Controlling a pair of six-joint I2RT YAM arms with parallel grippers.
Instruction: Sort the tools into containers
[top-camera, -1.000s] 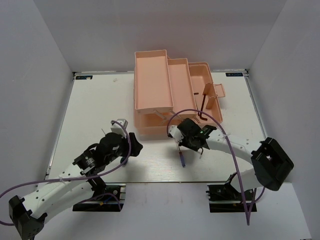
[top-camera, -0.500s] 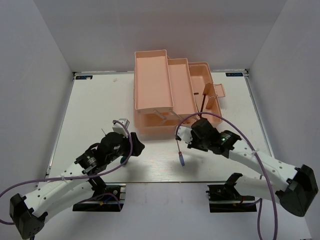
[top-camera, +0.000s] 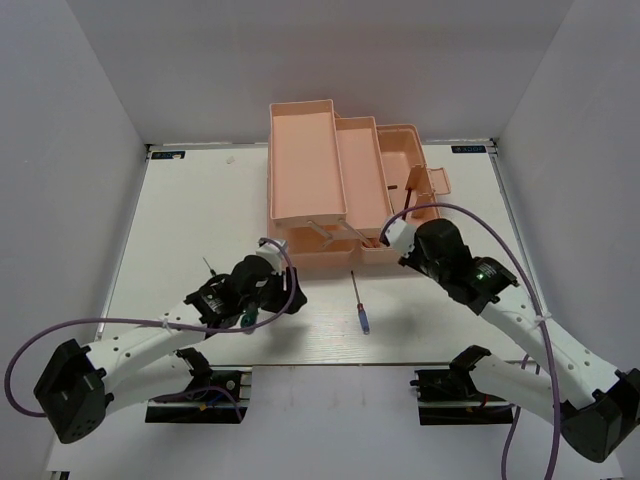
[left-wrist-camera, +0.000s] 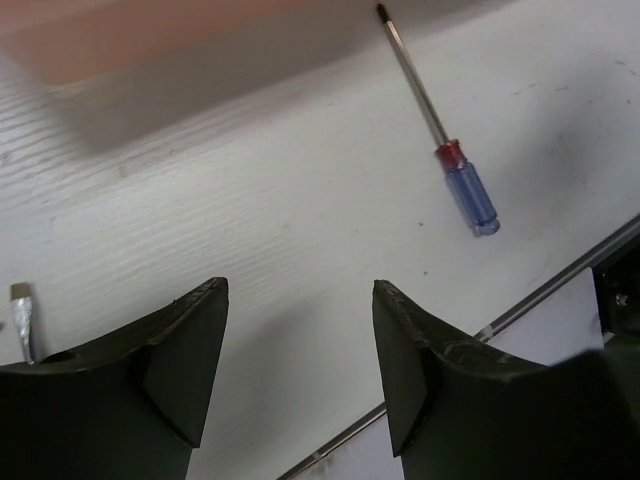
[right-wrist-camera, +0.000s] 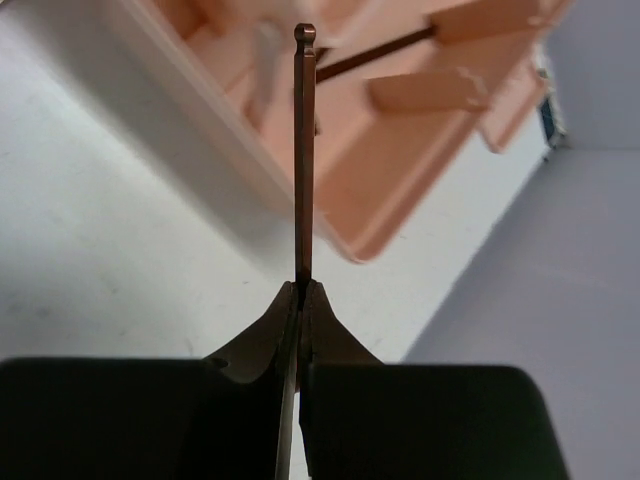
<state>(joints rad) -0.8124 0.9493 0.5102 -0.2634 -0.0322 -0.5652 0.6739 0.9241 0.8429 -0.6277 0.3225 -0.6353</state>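
Observation:
The salmon-pink toolbox (top-camera: 305, 160) stands open at the back, its trays stepped out. My right gripper (top-camera: 393, 238) is at the box's front right corner, shut on a thin dark hex key (right-wrist-camera: 304, 150) that sticks straight out past the fingertips (right-wrist-camera: 303, 290) over the box's edge (right-wrist-camera: 250, 160). A blue-handled screwdriver (top-camera: 361, 306) lies on the table in front of the box and also shows in the left wrist view (left-wrist-camera: 465, 185). My left gripper (top-camera: 280, 303) is open and empty low over the table (left-wrist-camera: 300, 290). A green handle (top-camera: 245, 318) shows beside it, and a flat blade tip (left-wrist-camera: 21, 315) lies by its left finger.
A thin dark tool (top-camera: 207, 266) lies on the table left of my left arm. A dark rod (top-camera: 405, 205) stands inside the box's right part near the lid handle (top-camera: 432, 180). The table's front edge rail (left-wrist-camera: 560, 285) runs close behind the left gripper.
My right gripper has moved from over the blue screwdriver back to the toolbox's front right corner. My left gripper has shifted right, toward the blue screwdriver, which has not moved.

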